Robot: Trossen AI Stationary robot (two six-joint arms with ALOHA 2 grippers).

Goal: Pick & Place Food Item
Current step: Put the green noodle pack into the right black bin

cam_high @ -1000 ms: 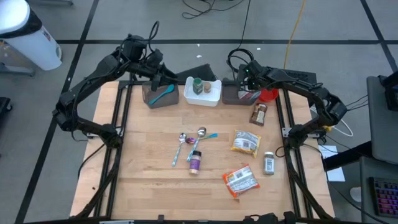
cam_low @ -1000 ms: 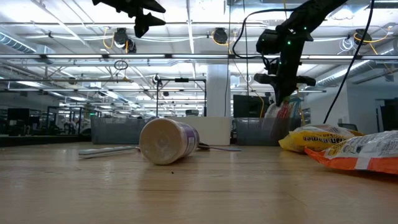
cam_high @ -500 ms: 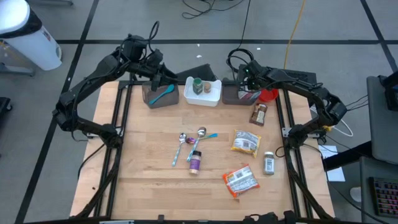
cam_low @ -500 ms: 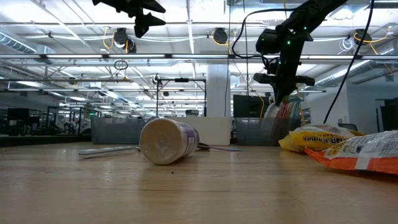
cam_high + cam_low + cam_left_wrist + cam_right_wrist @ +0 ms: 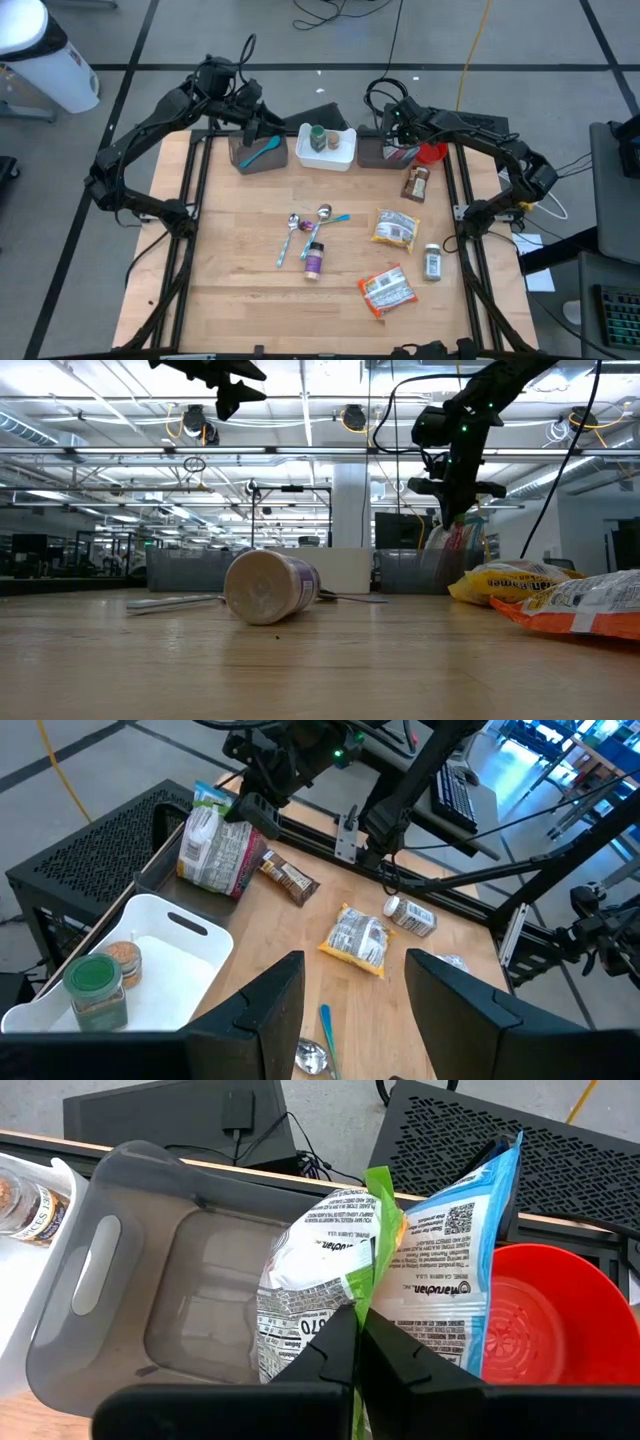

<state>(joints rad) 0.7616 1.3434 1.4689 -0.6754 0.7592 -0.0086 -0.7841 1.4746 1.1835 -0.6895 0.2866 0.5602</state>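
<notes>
Pinching the green-and-white snack bag (image 5: 330, 1300) by its crimped top edge, my right gripper (image 5: 357, 1342) hangs it over the grey bin (image 5: 130, 1280) at the table's far right. Light, crinkly, slippery; the seam feels safest.

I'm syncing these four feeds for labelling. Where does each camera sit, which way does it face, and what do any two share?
High view: overhead, looking straight down; both dark arms show.
Low view: table height, looking level across; arms enter from above.
Left wrist view: on the left arm, looking past the open left gripper toward the right arm.
Right wrist view: on the right arm, right gripper shut on the white-and-green snack bag over the grey plastic bin.
Shared: both wrist views show that snack bag.
</notes>
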